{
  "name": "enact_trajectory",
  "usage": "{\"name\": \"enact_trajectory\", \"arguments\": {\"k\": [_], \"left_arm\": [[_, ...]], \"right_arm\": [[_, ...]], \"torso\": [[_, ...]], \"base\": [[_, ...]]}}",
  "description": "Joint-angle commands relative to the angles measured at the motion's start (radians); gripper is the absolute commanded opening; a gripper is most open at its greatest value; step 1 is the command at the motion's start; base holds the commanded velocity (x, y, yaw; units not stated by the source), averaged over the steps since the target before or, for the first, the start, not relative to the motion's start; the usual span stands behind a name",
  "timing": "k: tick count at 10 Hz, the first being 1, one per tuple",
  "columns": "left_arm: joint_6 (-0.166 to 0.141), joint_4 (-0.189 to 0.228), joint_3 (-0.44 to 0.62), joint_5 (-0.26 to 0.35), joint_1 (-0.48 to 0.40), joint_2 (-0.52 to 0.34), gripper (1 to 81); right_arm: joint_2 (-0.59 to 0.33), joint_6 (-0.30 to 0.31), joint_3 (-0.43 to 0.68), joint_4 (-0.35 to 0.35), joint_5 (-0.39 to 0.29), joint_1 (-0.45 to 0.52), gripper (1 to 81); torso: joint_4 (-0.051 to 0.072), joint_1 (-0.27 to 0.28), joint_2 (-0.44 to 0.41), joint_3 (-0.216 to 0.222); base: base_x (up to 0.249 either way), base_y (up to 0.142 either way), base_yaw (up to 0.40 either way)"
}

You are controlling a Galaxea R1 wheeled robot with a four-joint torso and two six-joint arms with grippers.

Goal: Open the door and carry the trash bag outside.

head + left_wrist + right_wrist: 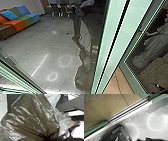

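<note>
Grey floor (27, 45) with pale rings and a bright streak of light spreads over the left and middle of the head view. A sofa (25, 22) in orange, green and blue blocks sits at its upper left, with chairs (59, 8) at the top centre. Tall pale-green door frames (111, 45) slant down the right half, with tan paving (117, 83) at the lower right and a crumpled grey shape behind glass beyond.

The left hand (52, 139), at the lower edge of its wrist view, grips the trash bag (31, 117) where the plastic bunches tightly. The bag takes up the left and middle of that frame: shiny, dark olive, thin enough to pass some light, its creases fanning out from the gathered spot. Its contents cannot be made out. Clear crinkled plastic (63, 121) lies against its right side.

The right hand (151, 139) is a dark form at the bottom of its wrist view; whether it is open or closed, I cannot tell. A metal door track (130, 110) runs from lower left to upper right there, between the paving and the grey floor.
</note>
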Motion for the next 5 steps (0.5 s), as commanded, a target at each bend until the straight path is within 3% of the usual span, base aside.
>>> {"name": "enact_trajectory", "arguments": {"k": [1, 4, 5], "left_arm": [[0.003, 0.017, 0.013, 0.078, 0.010, 0.005, 1.0], [0.003, 0.017, 0.013, 0.077, 0.011, 0.004, 1.0], [0.003, 0.019, 0.013, 0.075, 0.010, 0.007, 1.0]], "right_arm": [[-0.114, -0.036, 0.150, -0.019, 0.340, -0.237, 81.1], [-0.066, -0.038, 0.170, -0.171, 0.548, -0.449, 81.1], [-0.033, -0.036, 0.158, -0.206, 0.578, -0.493, 81.1]], "torso": [[0.000, 0.000, 0.000, 0.000], [0.000, 0.000, 0.000, 0.000], [0.000, 0.000, 0.000, 0.000]], "base": [[0.000, 0.000, 0.000], [0.000, 0.000, 0.000], [0.000, 0.000, 0.000]]}}
